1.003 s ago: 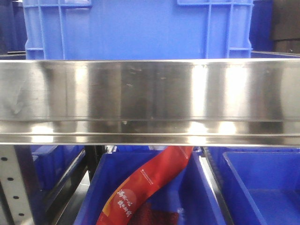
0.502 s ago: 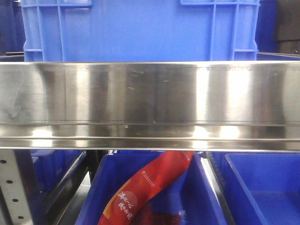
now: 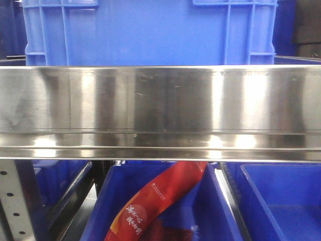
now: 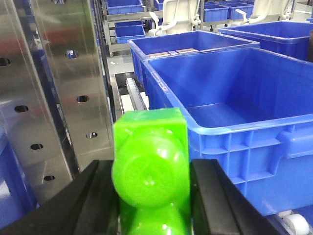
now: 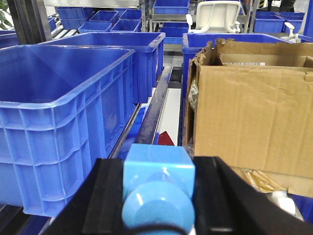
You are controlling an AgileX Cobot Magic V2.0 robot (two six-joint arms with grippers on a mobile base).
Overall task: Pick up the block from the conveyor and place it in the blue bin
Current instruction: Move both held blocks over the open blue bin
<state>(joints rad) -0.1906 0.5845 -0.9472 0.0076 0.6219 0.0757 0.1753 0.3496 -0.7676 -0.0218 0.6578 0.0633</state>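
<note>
The block (image 5: 157,171), bright blue with a round stud facing the camera, sits between the black fingers of my right gripper (image 5: 157,196), which is shut on it. A large empty blue bin (image 5: 63,100) stands ahead and to the left of it. My left gripper (image 4: 151,196) is shut on a glossy green block (image 4: 149,156) of the same stepped shape. The same empty blue bin (image 4: 234,129) lies just ahead and to the right of it. The conveyor runs beyond the green block.
A torn cardboard box (image 5: 254,107) stands right of the right gripper. A perforated steel upright (image 4: 54,98) rises left of the left gripper. The front view is filled by a steel shelf rail (image 3: 160,110), with a blue crate (image 3: 150,30) above and a red packet (image 3: 160,198) in a bin below.
The front view shifted slightly a second ago: the rail sits a little lower and the crate a little further right. It has been steady for the last half second.
</note>
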